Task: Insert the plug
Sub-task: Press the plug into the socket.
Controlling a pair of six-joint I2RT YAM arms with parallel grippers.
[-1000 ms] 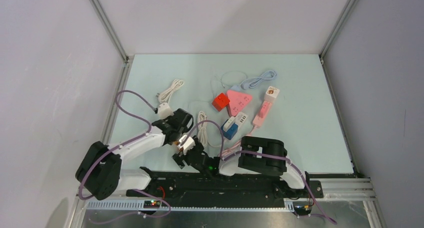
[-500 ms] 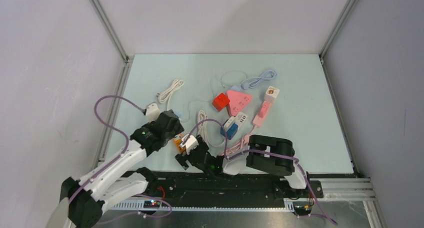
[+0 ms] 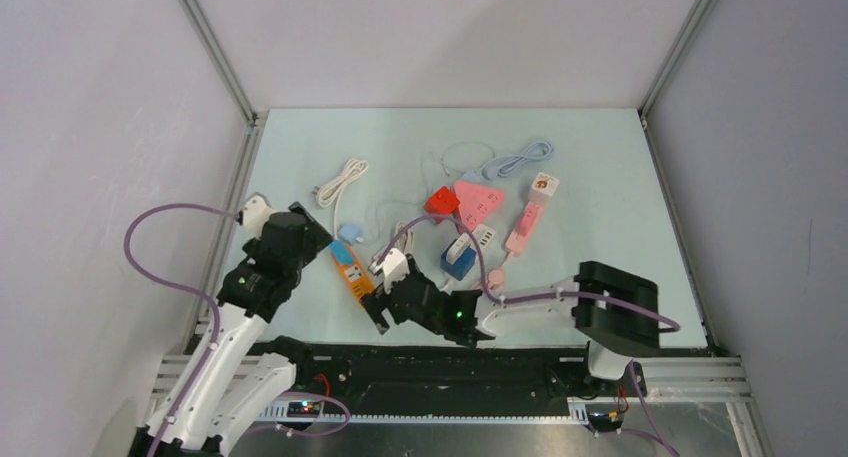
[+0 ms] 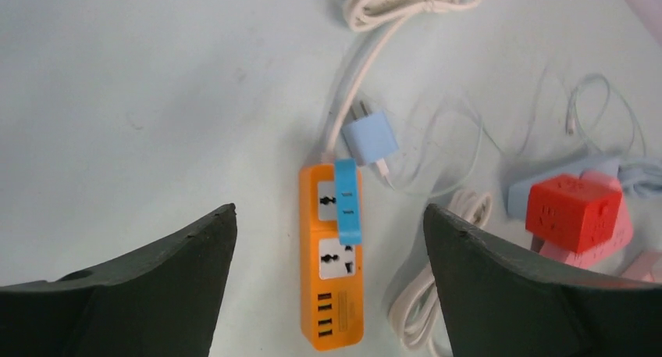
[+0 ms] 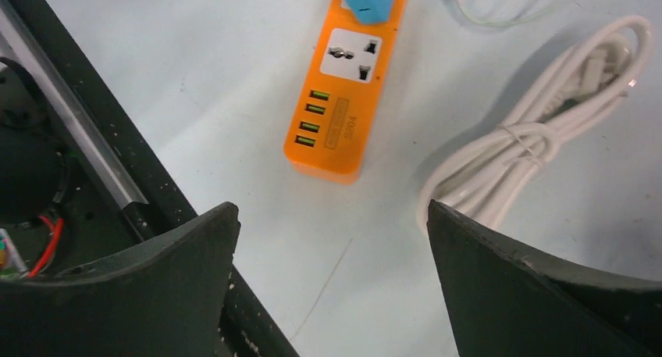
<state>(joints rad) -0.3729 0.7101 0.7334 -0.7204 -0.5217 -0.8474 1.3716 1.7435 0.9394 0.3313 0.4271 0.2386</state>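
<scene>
Near the table's left front corner: orange power strip [image 3: 353, 269] lies flat with the blue plug [image 4: 348, 200] seated in its upper socket; I see it standing across the strip's top end.
Step in hand: I judge the insertion done and both arms clear of the strip.
Left gripper [image 4: 328, 287]: fingers spread wide, nothing between them, hovering above the strip.
Right gripper [image 5: 332, 283]: fingers spread wide too, empty, over the strip's USB end.
Strip's long axis: runs from the front edge toward the back edge, tilted a little leftward going back; USB ports at the near end.
Plug's heading: prongs down into the strip, I reckon; its long side lies along the strip.
Neighbours: light blue adapter [image 4: 370, 137] just beside the strip's far end; white coiled cable [image 5: 539, 130] near its right side.
Next move, as I judge it: check the plug sits fully home, pressing down squarely if it rides high.
</scene>
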